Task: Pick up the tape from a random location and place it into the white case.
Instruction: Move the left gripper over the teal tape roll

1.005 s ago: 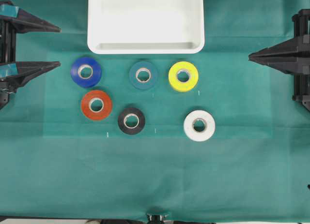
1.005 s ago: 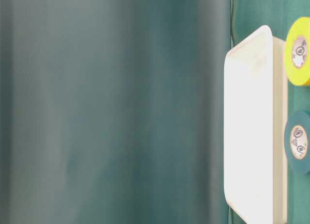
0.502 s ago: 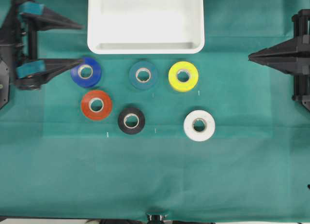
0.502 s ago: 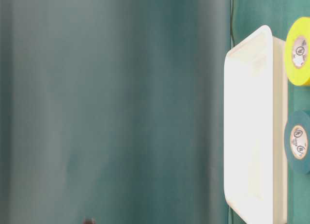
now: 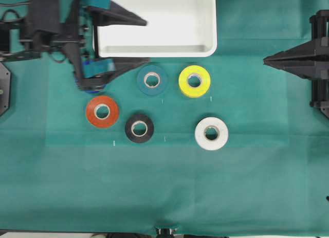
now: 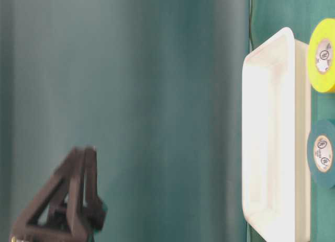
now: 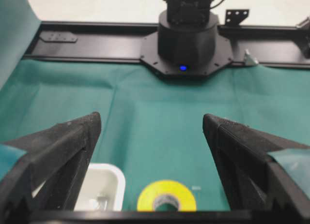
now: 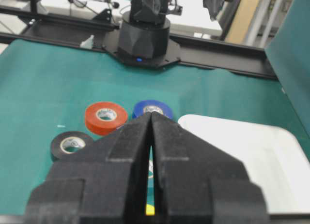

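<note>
Six rolls lie flat; the tape sits just near the white case. Our left hand gapes wide, empty; the right hand rests pinched together. We'd judge it light, stiff; grip across its rim.

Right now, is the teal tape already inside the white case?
No, the teal tape lies on the cloth just below the rim of the white case, beside the yellow roll.

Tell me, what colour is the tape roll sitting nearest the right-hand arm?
Yellow: the yellow roll with a pale core, clearest in the overhead view.
</note>
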You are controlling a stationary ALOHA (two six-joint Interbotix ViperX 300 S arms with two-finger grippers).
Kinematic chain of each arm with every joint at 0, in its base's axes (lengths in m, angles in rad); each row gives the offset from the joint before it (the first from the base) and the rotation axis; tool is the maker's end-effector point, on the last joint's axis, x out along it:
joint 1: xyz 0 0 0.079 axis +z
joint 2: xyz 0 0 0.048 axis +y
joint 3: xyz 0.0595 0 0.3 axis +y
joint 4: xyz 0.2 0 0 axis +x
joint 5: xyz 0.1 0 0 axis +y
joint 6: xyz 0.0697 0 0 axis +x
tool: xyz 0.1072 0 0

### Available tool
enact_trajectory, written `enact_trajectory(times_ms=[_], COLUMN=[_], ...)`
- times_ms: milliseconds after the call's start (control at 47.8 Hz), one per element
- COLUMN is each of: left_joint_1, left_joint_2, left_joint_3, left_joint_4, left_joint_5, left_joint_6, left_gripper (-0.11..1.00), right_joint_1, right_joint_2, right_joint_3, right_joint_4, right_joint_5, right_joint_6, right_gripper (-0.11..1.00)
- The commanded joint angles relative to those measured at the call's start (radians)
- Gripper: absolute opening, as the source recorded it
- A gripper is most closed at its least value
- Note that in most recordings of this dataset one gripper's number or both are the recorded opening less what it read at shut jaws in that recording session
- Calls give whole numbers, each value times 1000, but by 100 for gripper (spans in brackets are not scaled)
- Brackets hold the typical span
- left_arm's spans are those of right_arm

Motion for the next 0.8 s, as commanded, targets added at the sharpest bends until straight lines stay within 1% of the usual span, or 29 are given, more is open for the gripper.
enact_trajectory(times_ms=[0, 167, 293, 586, 670, 774], left_joint_1=[3, 2, 3, 2, -5, -11], left_joint_2=[26, 87, 114, 124, 124, 133], left_joint_3=[-66, -141, -173, -190, -195, -215], left_joint_4=[-2, -2, -2, -2, -5, -5], left_joint_5=[3, 32, 49, 110, 141, 209], left_joint_6=[2, 2, 2, -11, -20, -41], left_gripper=[99, 99, 99, 99, 99, 99], right_joint_1=[-2, -2, -2, -2, -2, -2], right_joint_2=[5, 5, 5, 3, 3, 3], right_joint_3=[-25, -25, -25, -25, -25, -28], right_joint_4=[0, 0, -2, 0, 0, 0], right_joint_5=[-5, -5, -2, 14, 14, 14], right_joint_6=[-2, -2, -2, 0, 0, 2], right_gripper=[0, 0, 0, 0, 0, 0])
